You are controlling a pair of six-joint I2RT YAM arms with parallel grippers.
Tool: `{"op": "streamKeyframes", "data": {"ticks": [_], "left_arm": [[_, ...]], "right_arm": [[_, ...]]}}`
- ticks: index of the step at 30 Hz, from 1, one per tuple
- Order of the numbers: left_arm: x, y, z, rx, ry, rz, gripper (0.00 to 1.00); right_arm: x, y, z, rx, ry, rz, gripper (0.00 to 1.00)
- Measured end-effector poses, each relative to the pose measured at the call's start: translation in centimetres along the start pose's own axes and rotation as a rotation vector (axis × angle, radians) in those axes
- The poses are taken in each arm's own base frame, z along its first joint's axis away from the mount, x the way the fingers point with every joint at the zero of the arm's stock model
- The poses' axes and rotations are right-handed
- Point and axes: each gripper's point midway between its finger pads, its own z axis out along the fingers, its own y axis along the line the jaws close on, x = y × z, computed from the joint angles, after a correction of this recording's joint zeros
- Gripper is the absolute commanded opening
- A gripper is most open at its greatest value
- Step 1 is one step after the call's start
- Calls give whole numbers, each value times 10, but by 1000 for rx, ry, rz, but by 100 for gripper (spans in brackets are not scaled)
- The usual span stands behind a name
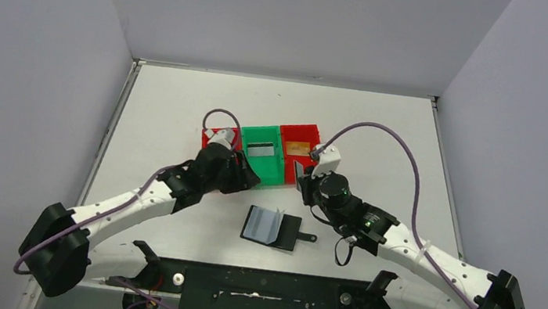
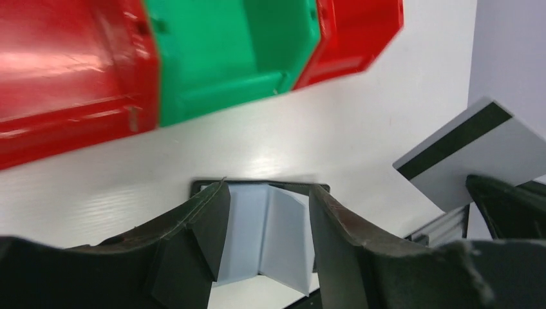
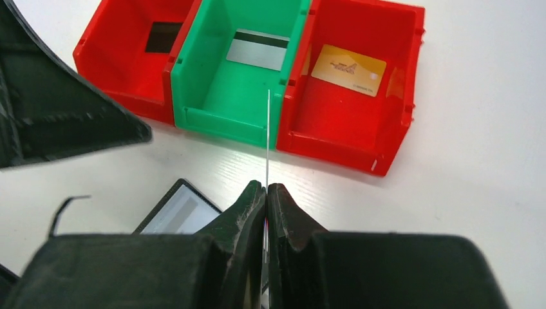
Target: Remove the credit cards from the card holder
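The card holder [image 1: 271, 227] lies open and flat on the table [image 1: 182, 104], near the front edge between the two arms. Its blue-grey pockets face up and its little snap tab [image 1: 309, 238] sticks out to the right.

One grey striped card [image 2: 476, 145] is out of it and up in the air. The right fingers [image 3: 251, 206] are pinched tight on its lower part, so from that wrist it shows only as a thin upright edge. It hangs just in front of the bins, above and beyond the holder's right side.

The left fingers [image 2: 199, 225] stand apart with nothing between them. They hover over the holder's far left side, and the pockets show through the gap.

Behind all this, three bins sit touching in a row. The left red bin [image 3: 122, 71] holds a black card [image 3: 162, 37] and the green bin [image 3: 219, 119] in the middle holds a silver card [image 3: 257, 49] with a dark stripe. The right red bin [image 3: 335, 138] holds an orange-gold card [image 3: 348, 69]. Each card lies flat on its bin's floor.
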Motion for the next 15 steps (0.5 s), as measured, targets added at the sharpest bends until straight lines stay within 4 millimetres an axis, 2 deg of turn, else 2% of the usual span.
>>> {"op": "streamKeyframes", "data": {"ticks": [6, 8, 9, 11, 15], "left_arm": [[-58, 45, -33, -94, -139, -33, 61], [-69, 64, -40, -148, -163, -49, 69], [-74, 75, -44, -179, -171, -56, 78], [-82, 93, -55, -234, -194, -66, 87], [-95, 109, -78, -287, -259, -63, 88]], "right_arm": [[-10, 19, 30, -54, 28, -206, 0], [-15, 27, 44, -72, 40, -269, 0], [-16, 31, 51, -80, 46, -296, 0], [-20, 39, 64, -99, 52, -344, 0], [-19, 50, 86, -138, 73, -423, 0]]}}
